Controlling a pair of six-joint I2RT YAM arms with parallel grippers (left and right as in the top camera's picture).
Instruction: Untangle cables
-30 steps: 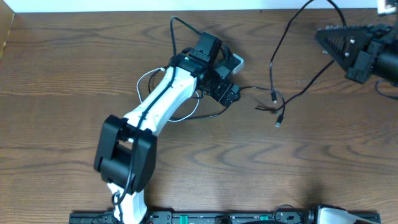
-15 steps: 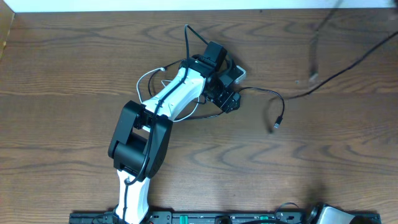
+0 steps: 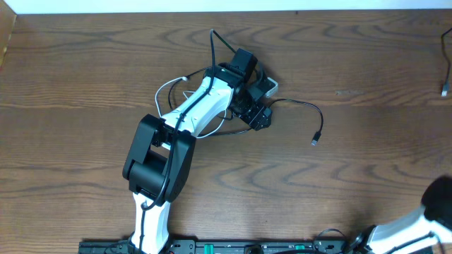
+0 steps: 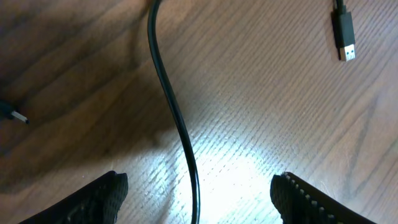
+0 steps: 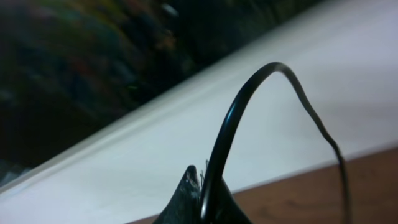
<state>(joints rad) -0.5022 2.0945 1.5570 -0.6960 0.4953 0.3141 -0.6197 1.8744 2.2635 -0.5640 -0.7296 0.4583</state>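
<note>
A second ago the right arm (image 3: 432, 212) worked over the far right corner, with a long black strand hanging loose from its jaws, free of the knot beside the left arm (image 3: 201, 106). Half a second ago that strand was sliding off toward the far right. Now it has left the surface (image 3: 353, 183), and only a small plug end (image 3: 445, 90) dangles at the right edge. In the right wrist view the freed black cable (image 5: 225, 118) arches up out of the right jaws, which appear pinched shut on it, though little of them shows. The left arm has not moved in the last half second. Its jaws stand wide open and low over the wood, and the remaining black cable (image 4: 177, 118) runs between them ungripped, lying flat. That cable curls from the left arm's tip toward the middle of the surface and ends in a USB plug (image 3: 316, 138). The white cable (image 3: 164, 92) loops on the arm's other side, toward the left edge, partly hidden under the arm. By my reading one strand is now separated, and the white and remaining black cords by the left arm may still cross.
</note>
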